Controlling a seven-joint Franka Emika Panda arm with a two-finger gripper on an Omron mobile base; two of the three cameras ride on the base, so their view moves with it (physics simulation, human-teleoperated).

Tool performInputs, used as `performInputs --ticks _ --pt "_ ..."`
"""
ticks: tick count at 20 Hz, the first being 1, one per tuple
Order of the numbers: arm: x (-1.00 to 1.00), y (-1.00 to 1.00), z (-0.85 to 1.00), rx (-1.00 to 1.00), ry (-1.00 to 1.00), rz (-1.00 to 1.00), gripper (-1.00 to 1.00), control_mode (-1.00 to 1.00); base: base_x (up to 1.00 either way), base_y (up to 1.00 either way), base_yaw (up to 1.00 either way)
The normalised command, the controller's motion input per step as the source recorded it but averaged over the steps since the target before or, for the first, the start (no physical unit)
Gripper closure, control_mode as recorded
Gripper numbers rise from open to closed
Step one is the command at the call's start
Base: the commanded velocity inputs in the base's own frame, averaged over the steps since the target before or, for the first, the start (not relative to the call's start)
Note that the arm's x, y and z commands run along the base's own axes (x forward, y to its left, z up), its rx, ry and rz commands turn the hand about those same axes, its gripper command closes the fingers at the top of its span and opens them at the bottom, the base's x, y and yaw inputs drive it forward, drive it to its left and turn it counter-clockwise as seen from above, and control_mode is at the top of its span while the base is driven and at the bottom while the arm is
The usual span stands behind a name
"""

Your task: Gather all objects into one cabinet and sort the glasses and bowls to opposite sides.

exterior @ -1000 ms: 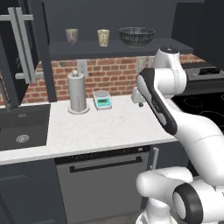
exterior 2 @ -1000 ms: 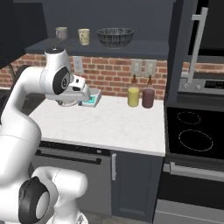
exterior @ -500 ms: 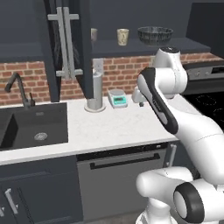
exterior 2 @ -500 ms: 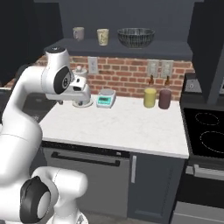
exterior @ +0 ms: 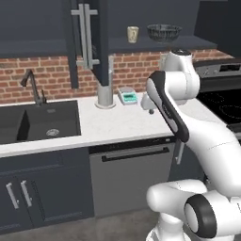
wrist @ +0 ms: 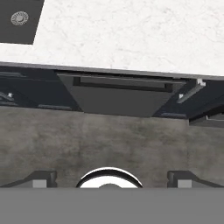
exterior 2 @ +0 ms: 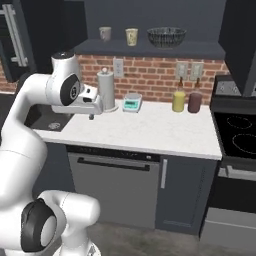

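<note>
The dark cabinet stands open, its door (exterior: 87, 40) with grey bar handles swung out. On its lower shelf (exterior 2: 145, 48) stand the grey-mauve tumbler (exterior 2: 105, 33), the cream tumbler (exterior 2: 131, 36) (exterior: 132, 34) and, to their right, the dark mesh bowl (exterior 2: 166, 36) (exterior: 164, 32). The blue bowl is out of view. My gripper (exterior: 151, 111) (exterior 2: 91, 116) hangs over the floor in front of the white counter, well below the shelf, pointing down. In the hand view its fingertips (wrist: 43, 177) stand wide apart with nothing between them, so the gripper (wrist: 112, 177) is open.
A paper towel holder (exterior 2: 106, 90) and a small scale (exterior 2: 132, 103) stand at the back of the counter (exterior 2: 150, 127). Yellow (exterior 2: 178, 100) and brown (exterior 2: 194, 101) canisters sit near the stove (exterior 2: 240, 137). A sink (exterior: 37, 122) with faucet (exterior: 32, 87) lies left, a dishwasher (exterior: 132, 172) below.
The base has driven left along the counter, so the whole scene has shifted right and the sink has come into view. The arm keeps its pose; the shelf items have not moved.
</note>
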Motion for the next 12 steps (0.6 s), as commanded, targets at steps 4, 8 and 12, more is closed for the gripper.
performInputs --ticks 4,8,12 --pt "0.0 0.0 0.0 0.0 0.0 0.0 -1.0 1.0 -0.48 0.54 -0.01" --pt "0.0 0.0 0.0 0.0 0.0 0.0 -1.0 1.0 -0.26 0.81 -0.02" --pt "0.0 0.0 0.0 0.0 0.0 0.0 -1.0 1.0 -0.19 0.86 -0.01"
